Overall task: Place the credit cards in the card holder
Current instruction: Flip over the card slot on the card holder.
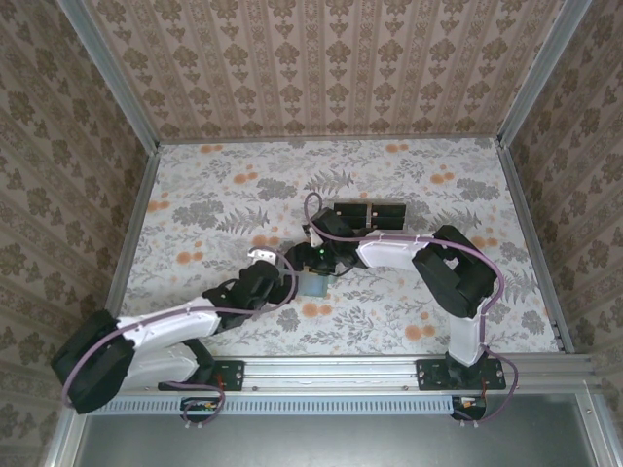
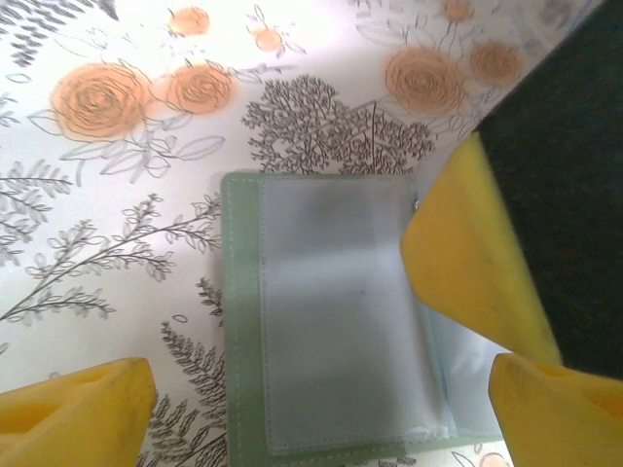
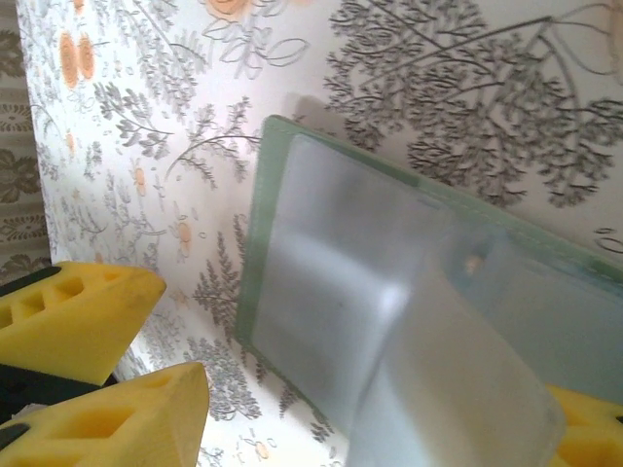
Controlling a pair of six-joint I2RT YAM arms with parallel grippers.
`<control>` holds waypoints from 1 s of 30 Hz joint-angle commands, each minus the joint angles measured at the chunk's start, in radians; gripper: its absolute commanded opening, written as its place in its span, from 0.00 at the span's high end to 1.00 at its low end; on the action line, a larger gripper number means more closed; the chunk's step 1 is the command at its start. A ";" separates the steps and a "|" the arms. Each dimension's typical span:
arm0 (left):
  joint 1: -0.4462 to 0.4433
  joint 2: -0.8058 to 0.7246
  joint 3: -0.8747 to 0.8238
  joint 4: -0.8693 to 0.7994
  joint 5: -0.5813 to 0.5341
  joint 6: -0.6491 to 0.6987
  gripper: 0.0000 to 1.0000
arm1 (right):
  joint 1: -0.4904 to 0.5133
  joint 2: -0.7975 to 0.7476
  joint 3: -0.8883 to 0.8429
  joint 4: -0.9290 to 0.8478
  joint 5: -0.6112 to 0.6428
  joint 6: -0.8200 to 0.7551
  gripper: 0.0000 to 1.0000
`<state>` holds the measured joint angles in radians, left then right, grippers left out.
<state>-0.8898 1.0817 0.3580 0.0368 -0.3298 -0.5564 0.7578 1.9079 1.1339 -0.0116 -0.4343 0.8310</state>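
The card holder (image 1: 313, 285) lies open on the flowered table, a sage-green rim around a grey slotted face (image 2: 331, 321) (image 3: 321, 282). My left gripper (image 2: 311, 413) hangs open right over it, one yellow finger (image 2: 73, 409) off its left edge and the other (image 2: 555, 409) past its right edge. My right gripper (image 3: 355, 423) comes in from the far side, open. One of its fingers (image 2: 467, 263) rests on the holder's right half. A pale translucent leaf of the holder (image 3: 448, 389) stands raised between its jaws. The credit cards are out of view.
A clear stand with black blocks (image 1: 368, 214) sits just behind the two grippers. Both arms meet at the table's middle (image 1: 316, 268). Patterned walls close the table in at the back and on both sides.
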 commanded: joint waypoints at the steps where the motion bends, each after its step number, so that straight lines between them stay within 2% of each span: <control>1: -0.004 -0.111 -0.036 -0.064 -0.050 -0.035 0.09 | 0.021 0.002 0.074 -0.043 -0.012 0.000 0.37; 7: -0.003 -0.295 -0.062 -0.173 -0.102 -0.055 0.08 | 0.053 0.092 0.221 -0.133 -0.014 -0.016 0.37; 11: 0.001 -0.327 -0.053 -0.219 -0.115 -0.058 0.08 | 0.057 0.123 0.292 -0.180 -0.019 -0.040 0.37; 20: 0.024 -0.287 -0.035 -0.229 -0.085 -0.107 0.06 | 0.014 -0.146 0.186 -0.302 0.077 -0.184 0.37; 23: 0.040 -0.261 -0.018 -0.230 -0.062 -0.114 0.05 | -0.012 -0.229 0.171 -0.425 0.172 -0.291 0.37; 27: 0.094 -0.208 0.031 -0.242 -0.005 -0.092 0.03 | -0.029 -0.288 0.200 -0.629 0.422 -0.484 0.38; 28: 0.113 -0.194 0.044 -0.246 0.013 -0.085 0.00 | -0.032 -0.292 0.209 -0.669 0.490 -0.536 0.39; 30: 0.143 -0.174 0.068 -0.255 0.040 -0.074 0.00 | -0.035 -0.294 0.217 -0.714 0.596 -0.635 0.40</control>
<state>-0.7765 0.8925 0.3737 -0.1967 -0.3431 -0.6430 0.7250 1.6108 1.3315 -0.5369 -0.0681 0.3965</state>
